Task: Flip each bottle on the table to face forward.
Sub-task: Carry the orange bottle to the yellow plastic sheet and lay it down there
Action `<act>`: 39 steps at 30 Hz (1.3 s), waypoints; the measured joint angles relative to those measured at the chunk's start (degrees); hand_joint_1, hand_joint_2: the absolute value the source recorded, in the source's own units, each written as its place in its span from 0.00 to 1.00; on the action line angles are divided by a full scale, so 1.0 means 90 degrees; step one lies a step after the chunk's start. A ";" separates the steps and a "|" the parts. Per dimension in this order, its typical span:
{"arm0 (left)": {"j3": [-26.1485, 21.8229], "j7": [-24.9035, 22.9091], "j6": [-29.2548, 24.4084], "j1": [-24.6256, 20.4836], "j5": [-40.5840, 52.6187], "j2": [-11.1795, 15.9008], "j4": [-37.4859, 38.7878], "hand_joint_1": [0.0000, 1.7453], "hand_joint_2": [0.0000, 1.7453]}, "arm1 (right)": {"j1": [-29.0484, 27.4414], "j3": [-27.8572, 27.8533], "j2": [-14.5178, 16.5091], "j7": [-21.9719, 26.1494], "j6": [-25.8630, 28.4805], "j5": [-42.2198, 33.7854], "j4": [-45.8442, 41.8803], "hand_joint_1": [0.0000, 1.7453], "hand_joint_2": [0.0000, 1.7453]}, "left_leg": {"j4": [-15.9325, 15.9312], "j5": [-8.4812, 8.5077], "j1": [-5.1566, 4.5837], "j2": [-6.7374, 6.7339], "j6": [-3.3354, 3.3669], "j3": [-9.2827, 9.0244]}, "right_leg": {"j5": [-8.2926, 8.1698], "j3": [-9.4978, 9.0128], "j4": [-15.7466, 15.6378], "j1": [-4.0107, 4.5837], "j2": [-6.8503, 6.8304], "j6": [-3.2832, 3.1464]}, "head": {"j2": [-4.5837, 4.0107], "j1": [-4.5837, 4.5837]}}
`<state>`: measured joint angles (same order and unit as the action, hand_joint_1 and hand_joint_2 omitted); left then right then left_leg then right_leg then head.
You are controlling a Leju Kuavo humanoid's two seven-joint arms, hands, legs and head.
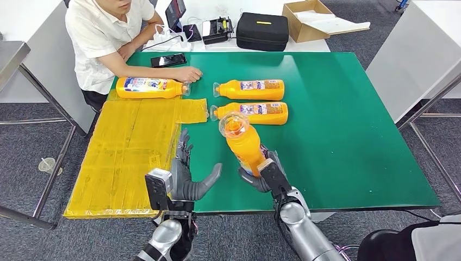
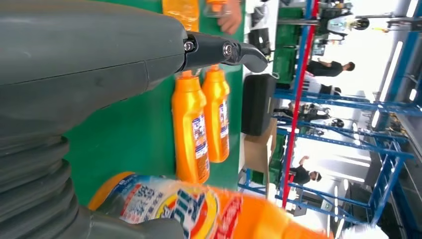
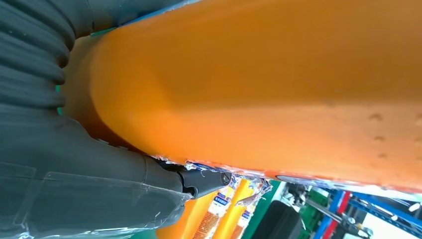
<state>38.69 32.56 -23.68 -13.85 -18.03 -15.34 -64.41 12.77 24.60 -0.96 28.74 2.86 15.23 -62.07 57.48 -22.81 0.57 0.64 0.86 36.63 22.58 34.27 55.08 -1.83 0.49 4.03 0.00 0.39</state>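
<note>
My right hand (image 1: 268,171) grips an orange bottle (image 1: 243,142) near its base and holds it lifted and tilted, clear cap toward the camera. Its orange body (image 3: 259,84) looms large in the right wrist view, and its label (image 2: 164,206) shows in the left wrist view. My left hand (image 1: 187,174) hovers open over the green table (image 1: 337,125) just left of that bottle, fingers spread. Two more orange bottles (image 1: 249,89) (image 1: 250,113) lie side by side further back, labels up. A fourth bottle (image 1: 152,87) lies at the far left in front of a person's forearm (image 1: 187,73).
A person in a white shirt (image 1: 106,38) sits at the table's far left corner. A yellow mat (image 1: 130,152) covers the table's left part. A phone (image 1: 168,60), a black case (image 1: 262,31) and a cardboard box (image 1: 307,19) lie behind.
</note>
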 joint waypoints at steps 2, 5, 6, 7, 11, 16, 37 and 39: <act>0.0057 0.0027 -0.0017 -0.0049 0.0069 -0.0010 0.0038 0.00 1.00 | 0.0077 0.0011 0.0019 -0.0046 -0.0017 0.0043 0.0092 1.00 1.00 | 0.0000 0.0000 0.0000 0.0000 0.0000 0.0000 | 0.0000 0.0000 0.0000 0.0000 0.0000 0.0000 | 0.0000 0.0000; 0.0116 0.0039 -0.0023 -0.0093 0.0116 -0.0022 0.0075 0.00 1.00 | 0.0148 0.0029 0.0048 -0.0068 -0.0017 0.0060 0.0200 1.00 1.00 | 0.0000 0.0000 0.0000 0.0000 0.0000 0.0000 | 0.0000 0.0000 0.0000 0.0000 0.0000 0.0000 | 0.0000 0.0000; 0.0122 0.0039 -0.0024 -0.0100 0.0120 -0.0025 0.0085 0.00 1.00 | 0.0164 0.0038 0.0054 -0.0072 -0.0017 0.0060 0.0230 1.00 1.00 | 0.0000 0.0000 0.0000 0.0000 0.0000 0.0000 | 0.0000 0.0000 0.0000 0.0000 0.0000 0.0000 | 0.0000 0.0000; 0.0125 0.0040 -0.0024 -0.0107 0.0122 -0.0027 0.0095 0.00 1.00 | 0.0176 0.0046 0.0058 -0.0076 -0.0017 0.0059 0.0255 1.00 1.00 | 0.0000 0.0000 0.0000 0.0000 0.0000 0.0000 | 0.0000 0.0000 0.0000 0.0000 0.0000 0.0000 | 0.0000 0.0000; 0.0141 0.0033 -0.0021 -0.0128 0.0132 -0.0030 0.0109 0.00 1.00 | 0.0210 0.0073 0.0076 -0.0094 -0.0004 0.0120 0.0341 1.00 1.00 | 0.0000 0.0000 0.0000 0.0000 0.0000 0.0001 | 0.0000 0.0000 0.0000 0.0000 0.0000 0.0000 | 0.0000 0.0000; 0.0169 -0.0206 0.0259 -0.0172 0.0081 -0.0046 0.0109 0.00 1.00 | 0.0397 0.0234 0.0119 -0.0200 0.0183 0.0484 0.0565 1.00 1.00 | 0.0000 0.0001 0.0000 0.0000 0.0000 0.0001 | 0.0000 0.0001 0.0000 0.0000 0.0000 0.0000 | 0.0000 0.0000; 0.0209 -0.0843 0.0992 -0.0290 -0.0115 -0.0049 0.0109 0.00 1.00 | 0.0968 0.0803 0.0307 -0.0633 0.1071 0.1532 0.1347 1.00 1.00 | 0.0000 0.0003 0.0001 0.0001 0.0001 0.0003 | -0.0001 0.0001 0.0002 0.0000 0.0000 0.0001 | 0.0000 0.0000; 0.0183 -0.0845 0.0955 -0.0292 -0.0111 -0.0049 0.0109 0.00 1.00 | 0.1017 0.0835 0.0310 -0.0676 0.1158 0.1632 0.1388 1.00 1.00 | 0.0001 0.0004 0.0000 0.0001 0.0001 0.0003 | -0.0001 0.0000 0.0002 0.0000 0.0000 0.0001 | 0.0000 -0.0001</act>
<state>40.34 24.95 -15.08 -16.48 -19.03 -15.78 -63.43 21.92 32.11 1.84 22.66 13.29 29.92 -49.58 57.49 -22.78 0.57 0.65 0.87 36.66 22.57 34.27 55.10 -1.83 0.49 4.04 0.00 0.38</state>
